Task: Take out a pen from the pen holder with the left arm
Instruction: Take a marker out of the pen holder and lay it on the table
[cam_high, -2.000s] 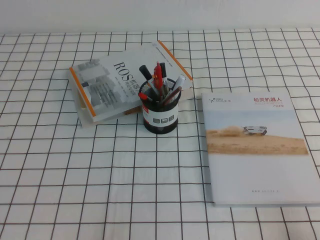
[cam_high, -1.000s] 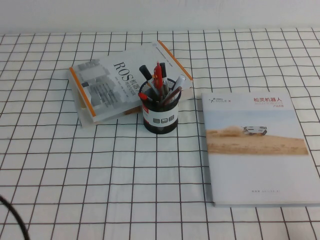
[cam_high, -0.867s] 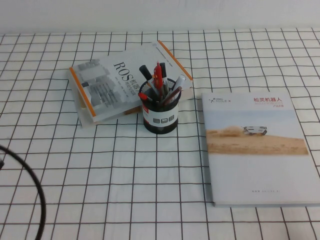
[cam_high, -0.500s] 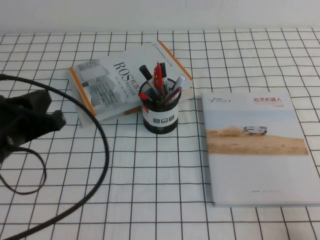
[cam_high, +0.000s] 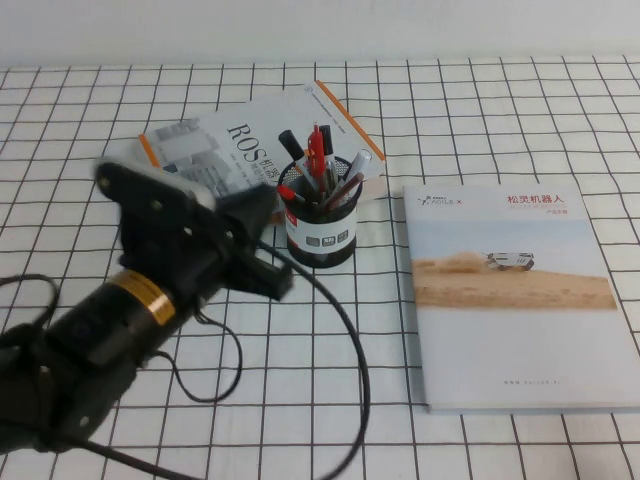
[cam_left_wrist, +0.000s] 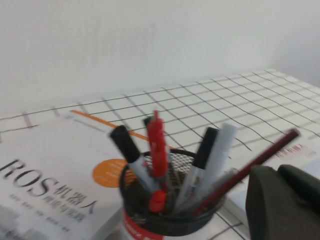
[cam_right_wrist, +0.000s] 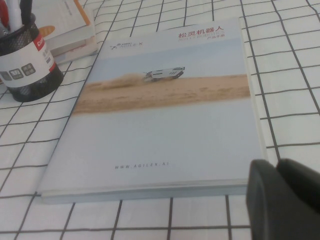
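Left wrist view, pens (cam_left_wrist: 156, 140): I see red, black, grey, leaning in black mesh pen holder (cam_left_wrist: 170, 226).
Left claw (cam_left_wrist: 278, 175): closed, empty, near holder.
Right claw (cam_right_wrist: 276, 170): closed, over booklet (cam_right_wrist: 165, 125).

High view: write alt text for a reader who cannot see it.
The left gripper, shut, hovers left of a pen holder of pens before a ROS book; a booklet lies to its right. The right gripper is outside this view.

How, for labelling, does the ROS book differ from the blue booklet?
The ROS book is white with orange edging; the blue booklet shows a sandy landscape. The ROS book lies askew, the blue booklet squarer. Both lie closed. The left gripper, shut, sits beside the pen holder; the right gripper, shut, by the booklet's near corner.
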